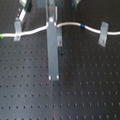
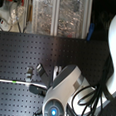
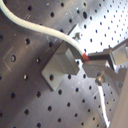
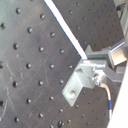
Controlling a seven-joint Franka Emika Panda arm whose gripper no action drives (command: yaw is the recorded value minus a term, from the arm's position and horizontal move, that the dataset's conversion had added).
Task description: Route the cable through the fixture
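The white cable (image 1: 32,31) runs across the black perforated board in the first exterior view, with a green band (image 1: 0,36) at the first exterior view's left and a blue band (image 1: 82,26) toward its right. My gripper (image 1: 52,26) comes down from the top edge as a wide grey bar and meets the cable mid-span. In the first wrist view the gripper (image 3: 87,58) is shut on the cable (image 3: 35,25) just beside a grey angled fixture clip (image 3: 60,67). The second wrist view shows the same clip (image 4: 80,82) and the cable (image 4: 65,27).
Two more grey clips stand along the cable in the first exterior view, one left (image 1: 17,34) and one right (image 1: 102,38). In the second exterior view the white arm body (image 2: 66,92) covers the gripper, and shelves with clutter (image 2: 58,14) lie beyond the board.
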